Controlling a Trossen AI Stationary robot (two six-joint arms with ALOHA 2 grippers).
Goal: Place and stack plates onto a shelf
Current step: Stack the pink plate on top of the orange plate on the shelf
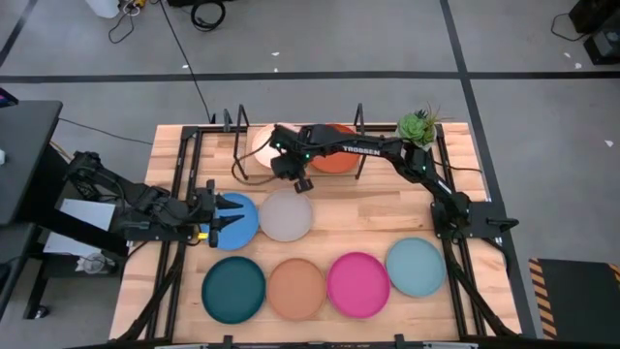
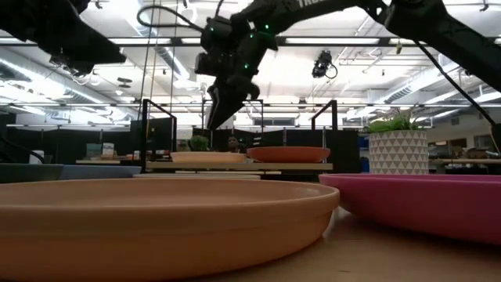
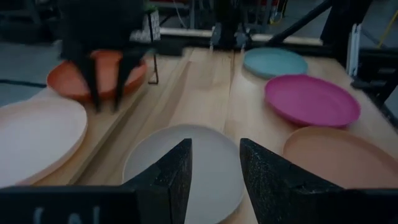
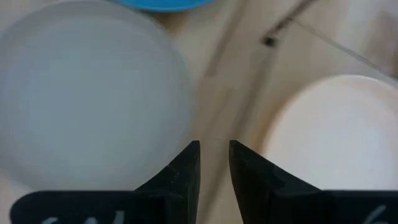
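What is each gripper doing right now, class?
Left gripper: open, empty, by the blue plate.
Right gripper: open, empty, above the shelf edge.

In the high view, the shelf (image 1: 291, 173) across the upper middle already carries a cream plate (image 1: 260, 142) and an orange plate (image 1: 334, 160), and the right hand (image 1: 302, 183) hangs over its front edge between them. Black upright frames (image 1: 360, 121) rise at the shelf's ends, and a potted plant (image 1: 418, 126) stands at its right end. The left hand (image 1: 215, 221), fingers parted, sits over the blue plate (image 1: 237, 220) at centre left. A bare strip of counter (image 1: 378, 208) runs centre right, between the shelf and the bottom row of plates (image 1: 326, 284).
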